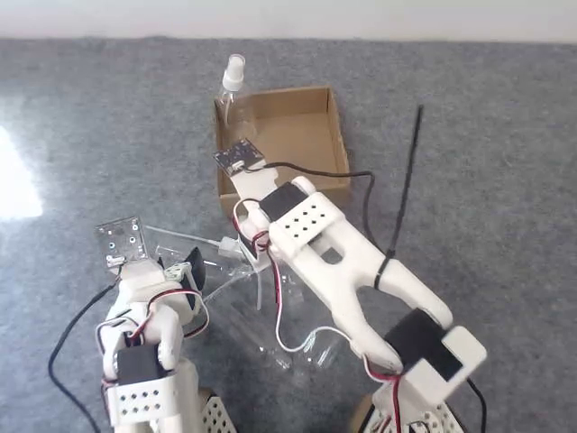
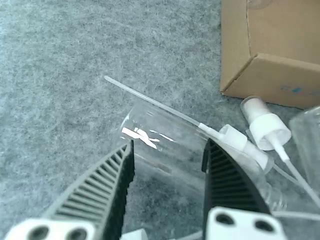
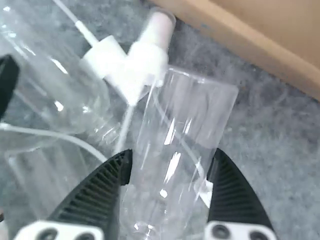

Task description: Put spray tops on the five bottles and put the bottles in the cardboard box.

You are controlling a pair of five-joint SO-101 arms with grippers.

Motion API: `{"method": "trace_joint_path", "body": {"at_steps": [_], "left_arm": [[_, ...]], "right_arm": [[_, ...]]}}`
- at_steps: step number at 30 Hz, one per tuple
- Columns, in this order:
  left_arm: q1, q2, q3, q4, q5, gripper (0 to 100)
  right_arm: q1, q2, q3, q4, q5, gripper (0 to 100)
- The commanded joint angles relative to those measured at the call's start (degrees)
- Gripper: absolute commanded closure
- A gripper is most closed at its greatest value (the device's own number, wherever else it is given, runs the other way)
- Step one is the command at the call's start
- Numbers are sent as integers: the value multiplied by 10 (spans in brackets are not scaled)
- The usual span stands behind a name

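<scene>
Grey felt covers the table [image 1: 487, 117]; a pale wall [image 1: 288, 16] edges the top. Left gripper [image 2: 167, 147] jaws stand apart over a lying bottle [image 2: 150, 131]; right gripper [image 3: 170, 157] jaws are closed on a second bottle [image 3: 192, 115].

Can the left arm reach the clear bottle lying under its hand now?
Probably yes: the left hand is open astride the clear bottle, and nothing stands between them.

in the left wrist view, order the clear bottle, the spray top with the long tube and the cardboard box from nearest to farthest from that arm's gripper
1. clear bottle, lying on the table right at the open left gripper.
2. spray top with the long tube, just beyond the bottle.
3. cardboard box, farthest, past the spray top.
</scene>
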Motion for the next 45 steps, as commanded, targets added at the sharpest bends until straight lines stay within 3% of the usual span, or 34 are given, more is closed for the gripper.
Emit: {"method": "trace_joint_path", "body": {"at_steps": [1, 8, 25, 32, 45], "left_arm": [[0, -6, -5, 3, 7, 790], [0, -6, -5, 3, 7, 790], [0, -6, -5, 3, 7, 790], [0, -6, -5, 3, 7, 790], [0, -6, -5, 3, 7, 790]], "right_arm": [[2, -66, -38, 36, -1, 883], [10, -117, -39, 79, -4, 883], [182, -238, -38, 82, -12, 883], [199, -244, -38, 120, -156, 883], [313, -242, -2, 113, -334, 883]]}}
